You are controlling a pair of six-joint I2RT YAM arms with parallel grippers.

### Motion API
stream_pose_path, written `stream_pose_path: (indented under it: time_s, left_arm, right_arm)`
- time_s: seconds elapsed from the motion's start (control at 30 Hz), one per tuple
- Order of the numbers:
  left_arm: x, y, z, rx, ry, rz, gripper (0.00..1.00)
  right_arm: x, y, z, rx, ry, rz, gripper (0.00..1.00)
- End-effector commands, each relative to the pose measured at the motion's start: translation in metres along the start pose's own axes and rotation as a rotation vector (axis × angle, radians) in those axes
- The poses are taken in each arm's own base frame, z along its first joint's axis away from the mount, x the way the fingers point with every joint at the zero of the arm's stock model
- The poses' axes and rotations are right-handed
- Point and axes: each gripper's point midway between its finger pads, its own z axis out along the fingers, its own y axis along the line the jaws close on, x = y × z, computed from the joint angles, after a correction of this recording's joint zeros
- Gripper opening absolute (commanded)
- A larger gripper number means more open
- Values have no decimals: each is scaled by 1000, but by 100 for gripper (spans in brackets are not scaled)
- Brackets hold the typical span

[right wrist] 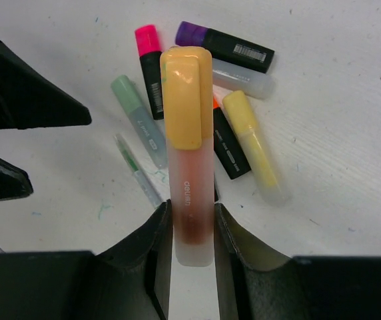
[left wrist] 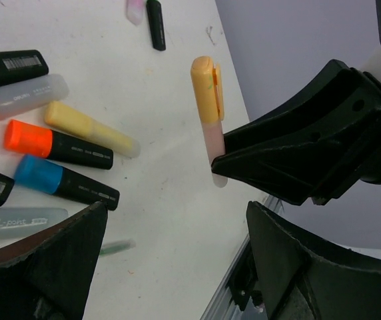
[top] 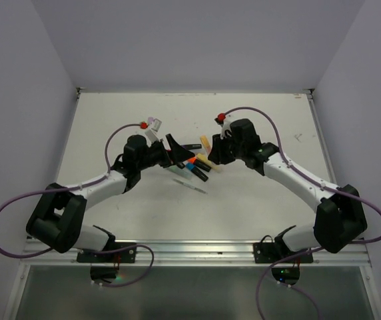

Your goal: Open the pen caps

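My right gripper is shut on the translucent barrel of a highlighter whose pale orange pen cap is still on and points away from the wrist. In the left wrist view that cap sticks up out of the right fingers. My left gripper is open just below and beside it, touching nothing. Other capped highlighters lie on the table: pink cap, purple cap, orange cap, blue cap, a pale green one and a yellow one.
A thin pale stick with a green core lies beside the pile. The two arms meet over the middle of the white table. A metal rail runs along the near edge, and grey walls close in the sides.
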Motion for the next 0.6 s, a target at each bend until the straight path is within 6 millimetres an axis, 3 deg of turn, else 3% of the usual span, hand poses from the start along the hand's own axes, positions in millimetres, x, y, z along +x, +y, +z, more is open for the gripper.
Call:
stream_pose_path:
  time_s: [0.0,0.4,0.57]
  left_arm:
    - [-17,-31,10,101,-43,14,87]
    - [-35,-44,32,125,-64,31,82]
    - [-46,-49,37,119,-76,55,74]
  right_arm:
    - [-9,18,0,-59,-30,12,0]
    - [-8,57,6,-148,-24,-2,0]
    - [-10,64,4,-157,-32,-8,0]
